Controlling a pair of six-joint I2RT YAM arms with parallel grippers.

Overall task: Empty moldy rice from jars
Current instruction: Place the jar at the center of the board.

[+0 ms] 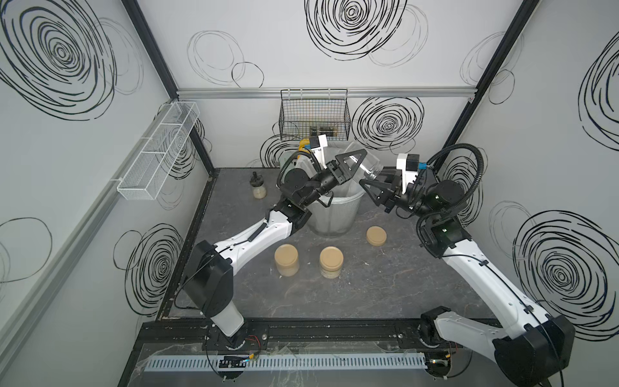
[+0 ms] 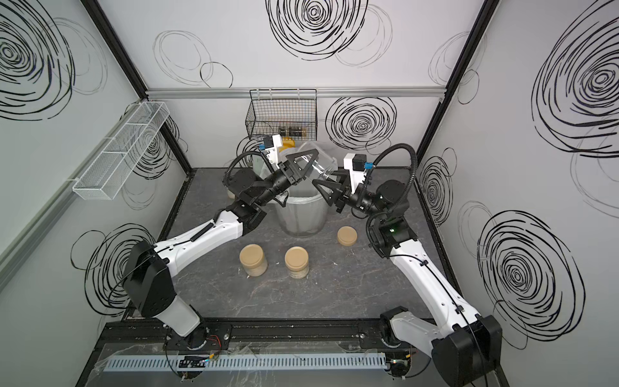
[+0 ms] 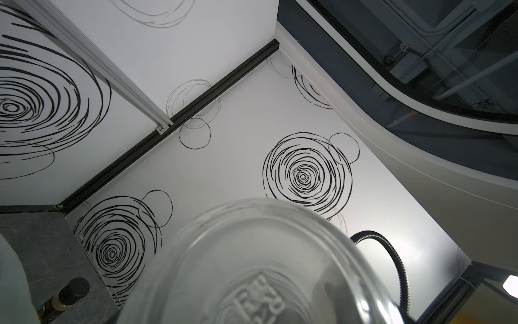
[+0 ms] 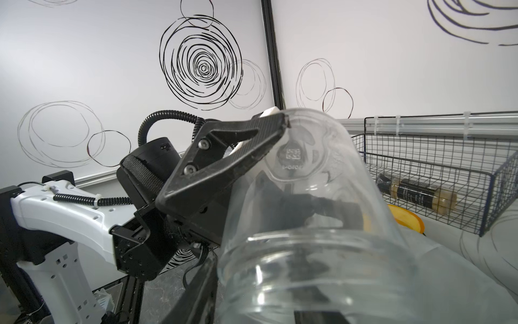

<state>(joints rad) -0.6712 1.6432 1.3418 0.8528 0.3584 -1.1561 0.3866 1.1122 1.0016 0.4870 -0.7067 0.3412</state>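
Clamped clear empty wide-mouthed jar (image 4: 322, 182) in left gripper (image 1: 359, 165), tilted above grey mesh bin (image 1: 335, 217); straddled its mouth with right gripper (image 1: 373, 179), grip unclear.

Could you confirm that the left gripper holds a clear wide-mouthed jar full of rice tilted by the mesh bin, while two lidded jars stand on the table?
The clear wide-mouthed jar in the left gripper is empty, as the right wrist view shows. It is tilted by the grey mesh bin, and two tan-lidded jars stand on the dark table.
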